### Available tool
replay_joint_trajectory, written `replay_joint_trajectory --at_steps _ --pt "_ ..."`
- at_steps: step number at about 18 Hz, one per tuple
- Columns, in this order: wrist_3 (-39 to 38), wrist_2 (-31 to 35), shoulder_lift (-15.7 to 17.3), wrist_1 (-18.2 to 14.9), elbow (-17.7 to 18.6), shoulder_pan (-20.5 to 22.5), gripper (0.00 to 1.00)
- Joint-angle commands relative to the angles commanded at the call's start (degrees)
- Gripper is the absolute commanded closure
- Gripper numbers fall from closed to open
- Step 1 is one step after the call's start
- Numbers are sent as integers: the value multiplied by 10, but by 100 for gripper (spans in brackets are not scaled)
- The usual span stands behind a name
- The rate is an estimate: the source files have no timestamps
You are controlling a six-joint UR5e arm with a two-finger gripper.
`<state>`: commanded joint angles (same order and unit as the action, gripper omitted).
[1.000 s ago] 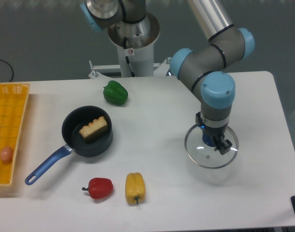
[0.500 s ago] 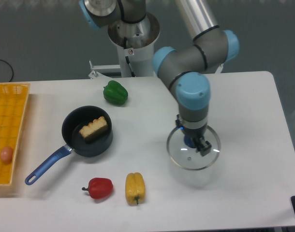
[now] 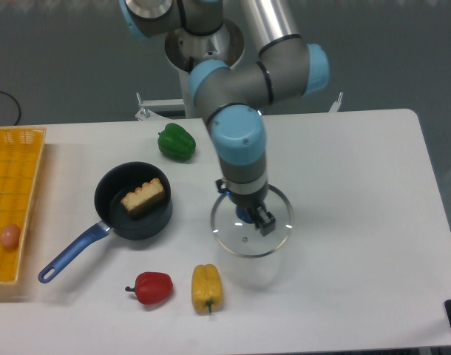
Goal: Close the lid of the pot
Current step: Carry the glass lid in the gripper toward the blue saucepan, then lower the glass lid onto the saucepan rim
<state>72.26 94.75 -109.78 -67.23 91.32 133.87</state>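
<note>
The pot (image 3: pixel 114 213) is a small black saucepan with a long blue handle (image 3: pixel 69 254), open on the table at left, with a piece of toasted bread (image 3: pixel 143 195) inside. The lid (image 3: pixel 231 235) is a clear glass disc with a metal rim and a blue knob. My gripper (image 3: pixel 252 216) is shut on the lid's knob and holds the lid in the air above the table, to the right of the pot. The knob is mostly hidden by the fingers.
A green pepper (image 3: pixel 176 142) lies behind the pot. A red pepper (image 3: pixel 152 286) and a yellow pepper (image 3: pixel 206 287) lie in front. A yellow basket (image 3: pixel 14 200) with an egg (image 3: pixel 9 236) stands at the left edge.
The gripper has carried the lid leftward across the table, from the right side toward the pot. The pot and peppers have not moved.
</note>
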Motion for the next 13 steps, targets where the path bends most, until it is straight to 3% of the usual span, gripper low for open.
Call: replay_joint_trajectory --at_steps 6,13 --pt "-76 -7 3 -2 0 -64 37" --pt "-111 -25 22 -18 18 -104 37"
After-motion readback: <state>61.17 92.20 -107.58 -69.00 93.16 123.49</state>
